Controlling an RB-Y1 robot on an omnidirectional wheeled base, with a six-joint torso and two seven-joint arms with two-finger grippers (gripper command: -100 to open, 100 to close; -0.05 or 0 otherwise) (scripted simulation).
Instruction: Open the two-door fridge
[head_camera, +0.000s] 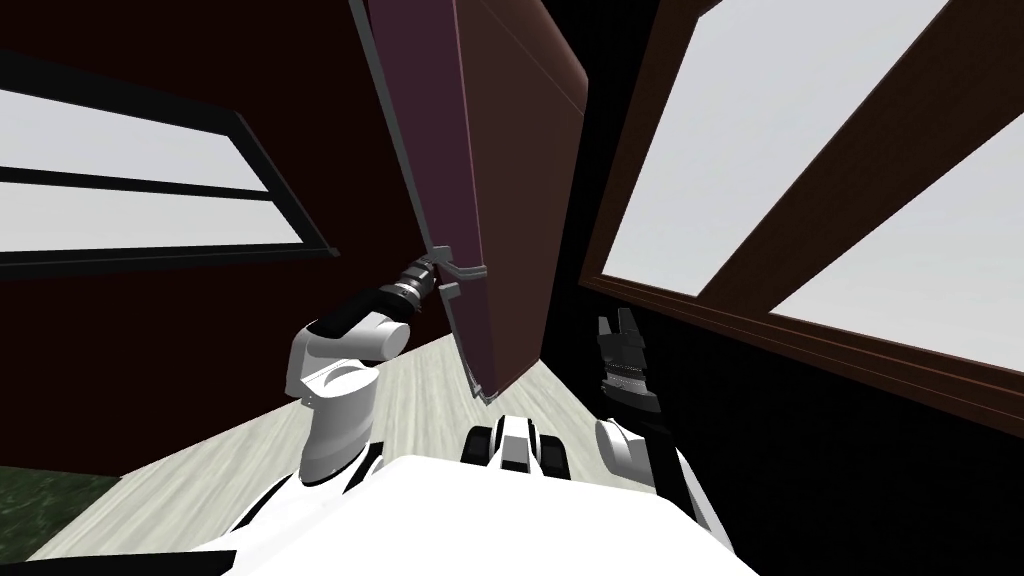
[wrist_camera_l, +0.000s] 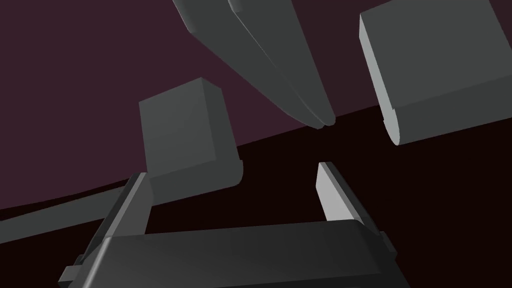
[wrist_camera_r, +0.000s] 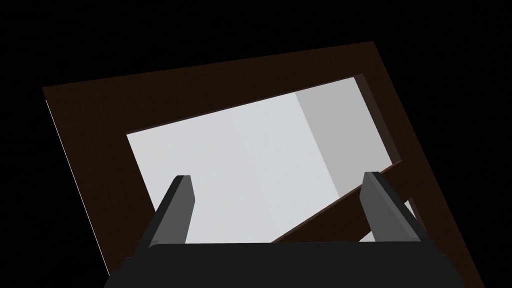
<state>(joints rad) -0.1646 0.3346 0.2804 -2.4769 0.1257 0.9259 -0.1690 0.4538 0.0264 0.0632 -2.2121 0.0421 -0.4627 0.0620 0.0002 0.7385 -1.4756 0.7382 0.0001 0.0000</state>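
The fridge (head_camera: 500, 150) stands tall straight ahead, with a dark purple front and a brown side. Grey handle pieces (head_camera: 458, 270) stick out from its front edge at mid height. My left arm reaches up to them, and my left gripper (head_camera: 440, 274) is right at the handles. In the left wrist view my left gripper (wrist_camera_l: 230, 170) is open; a grey handle block (wrist_camera_l: 185, 135) sits just beyond its fingertips, near one finger (wrist_camera_l: 130, 200). A long grey handle bar (wrist_camera_l: 270, 65) and a second block (wrist_camera_l: 430, 70) lie further off against the purple door (wrist_camera_l: 75, 100). My right gripper (head_camera: 618, 328) (wrist_camera_r: 277, 176) is open, held up to the right of the fridge.
A large brown-framed window (head_camera: 800, 170) fills the wall at the right, and another window (head_camera: 130, 190) is at the left. Pale wood floor (head_camera: 420, 400) runs between me and the fridge. A black area (head_camera: 600, 140) shows between the fridge and the right window.
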